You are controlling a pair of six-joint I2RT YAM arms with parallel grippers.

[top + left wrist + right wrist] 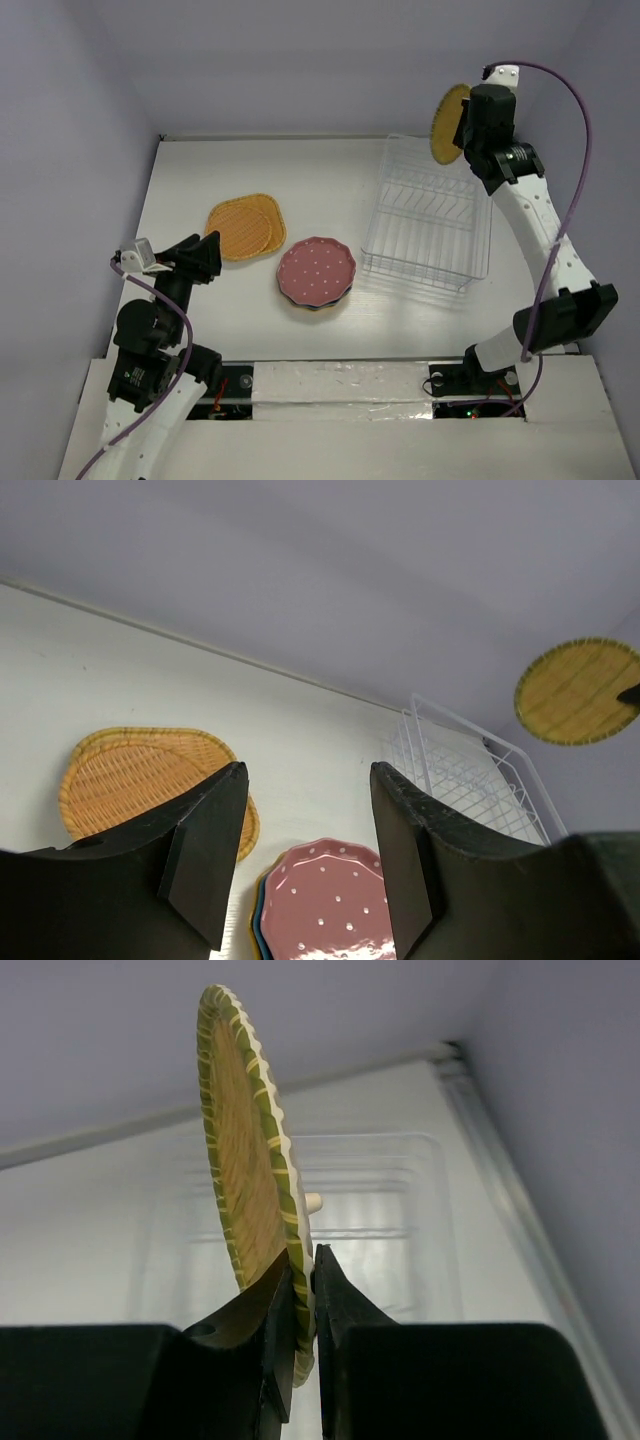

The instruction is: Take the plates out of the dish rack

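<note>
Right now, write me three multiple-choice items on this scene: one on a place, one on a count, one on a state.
1. Where is the yellow woven plate?
A) in the air over the dish rack
B) standing in the rack
C) lying under the rack

2. How many plates stand in the rack?
A) four
B) two
C) none

3. How is the left hand?
A) shut on a plate
B) open and empty
C) shut on nothing

Key:
1 A, the right hand pinches its rim above the rack.
2 C, no plate shows in it.
3 B, it gapes with nothing in it.
</note>
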